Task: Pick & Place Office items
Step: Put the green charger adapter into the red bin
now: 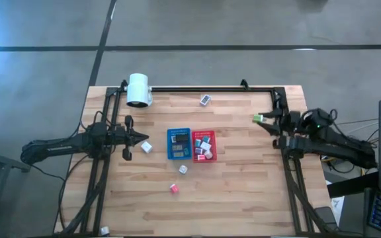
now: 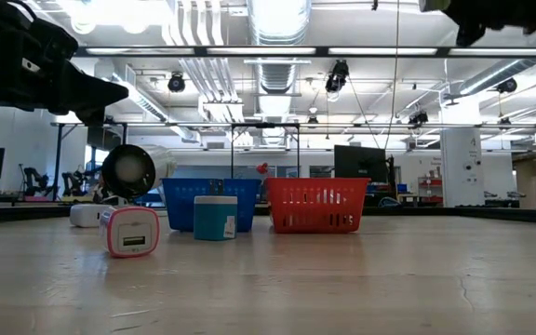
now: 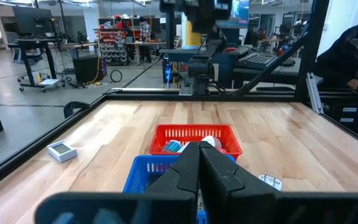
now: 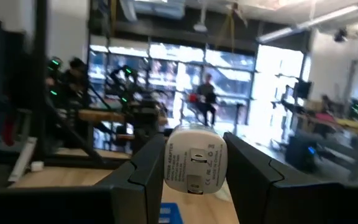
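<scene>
- Office items are scattered: the one that matters now is the white adapter (image 4: 196,159), clamped between the fingers of your right end effector (image 1: 264,119), held high at the right side of the surface (image 1: 243,192), well apart from the trays.
- The surface's black frame rail (image 1: 204,88) runs along the far edge; swing low near it and you could clip it.
- The white cylinder (image 1: 138,90) lies on its side at the far-left corner, away from your likely route.
- The red tray (image 1: 203,145) and blue tray (image 1: 178,143) stand touching side by side, both already holding pieces. Release off-centre and the adapter may bounce off a rim or land in the wrong tray.
- Your left end effector (image 1: 139,138), closed and empty, hovers just beside the blue tray; both arms reaching in together could collide.
- Loose cubes remain: white (image 1: 146,147), white (image 1: 183,169), pink (image 1: 174,188), one far (image 1: 205,100).
- The grip looks shallow, I judge; a jerk could drop the adapter.
</scene>
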Controlling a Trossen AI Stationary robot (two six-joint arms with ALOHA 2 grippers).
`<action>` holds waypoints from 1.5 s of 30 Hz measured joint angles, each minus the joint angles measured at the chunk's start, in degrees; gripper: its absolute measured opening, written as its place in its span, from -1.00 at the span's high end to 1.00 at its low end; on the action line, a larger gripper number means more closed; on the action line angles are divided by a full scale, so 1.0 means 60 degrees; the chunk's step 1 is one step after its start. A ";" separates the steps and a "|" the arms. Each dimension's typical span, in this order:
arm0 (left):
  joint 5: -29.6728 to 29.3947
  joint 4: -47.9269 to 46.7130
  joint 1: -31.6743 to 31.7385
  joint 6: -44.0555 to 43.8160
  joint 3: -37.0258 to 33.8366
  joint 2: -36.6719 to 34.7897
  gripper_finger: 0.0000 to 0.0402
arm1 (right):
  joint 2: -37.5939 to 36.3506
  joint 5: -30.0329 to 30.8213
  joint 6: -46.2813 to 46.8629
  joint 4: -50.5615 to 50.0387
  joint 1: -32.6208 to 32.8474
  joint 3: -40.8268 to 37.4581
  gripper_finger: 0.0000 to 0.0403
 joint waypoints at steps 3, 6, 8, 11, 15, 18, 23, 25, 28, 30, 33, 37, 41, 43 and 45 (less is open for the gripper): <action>0.0007 0.0000 0.0000 0.0000 0.0000 0.0000 0.93 | -0.0615 -0.0004 0.0376 0.0871 0.0000 -0.1119 0.37; 0.0008 0.0097 0.0000 0.0000 0.0000 0.0000 0.93 | -0.1023 0.0501 0.0723 0.1646 -0.0007 -0.2016 0.37; 0.0011 0.0103 0.0000 0.0000 0.0000 0.0000 0.93 | -0.1186 0.0470 0.0595 0.2115 -0.0003 -0.2456 0.37; 0.0011 0.0097 0.0000 -0.0044 0.0000 0.0000 0.93 | -0.1379 0.0262 0.0569 0.2851 -0.0003 -0.2912 0.37; 0.0011 0.0095 0.0003 -0.0109 0.0000 0.0000 0.93 | -0.1467 0.0144 0.0189 0.3237 -0.0003 -0.3236 0.37; 0.0007 0.0091 0.0002 -0.0109 0.0000 0.0000 0.93 | -0.1438 -0.0028 -0.0207 0.3284 0.0000 -0.3253 0.37; 0.0003 0.0080 0.0000 -0.0109 0.0000 0.0000 0.93 | -0.1229 0.0058 -0.0335 0.2917 -0.0003 -0.3293 0.37; 0.0003 0.0076 0.0002 -0.0108 0.0000 0.0000 0.93 | -0.1122 0.0055 -0.0286 0.2900 -0.0002 -0.3290 0.37; -0.0011 0.0076 0.0000 -0.0106 0.0000 0.0000 0.93 | -0.0945 0.0045 -0.0197 0.2834 -0.0003 -0.3291 0.37; -0.0018 0.0076 0.0001 -0.0105 0.0000 0.0000 0.93 | -0.0867 0.0041 -0.0091 0.2850 -0.0003 -0.3292 0.37; -0.0026 0.0076 0.0000 -0.0055 0.0000 0.0000 0.93 | -0.0769 0.0040 -0.0074 0.2862 -0.0003 -0.3289 0.37; -0.0026 0.0080 0.0000 -0.0033 0.0000 0.0000 0.93 | -0.0760 0.0044 -0.0053 0.2917 -0.0003 -0.3293 0.37; -0.0044 0.0080 0.0000 -0.0033 0.0000 0.0000 0.93 | -0.0756 0.0048 0.0389 0.3273 -0.0001 -0.3289 0.37; -0.0051 0.0080 0.0001 -0.0033 0.0003 0.0000 0.93 | -0.0760 0.0051 0.0590 0.3372 -0.0003 -0.3289 0.37; -0.0051 0.0076 0.0001 -0.0078 0.0000 0.0000 0.93 | -0.0749 0.0051 0.0712 0.3415 -0.0003 -0.3289 0.37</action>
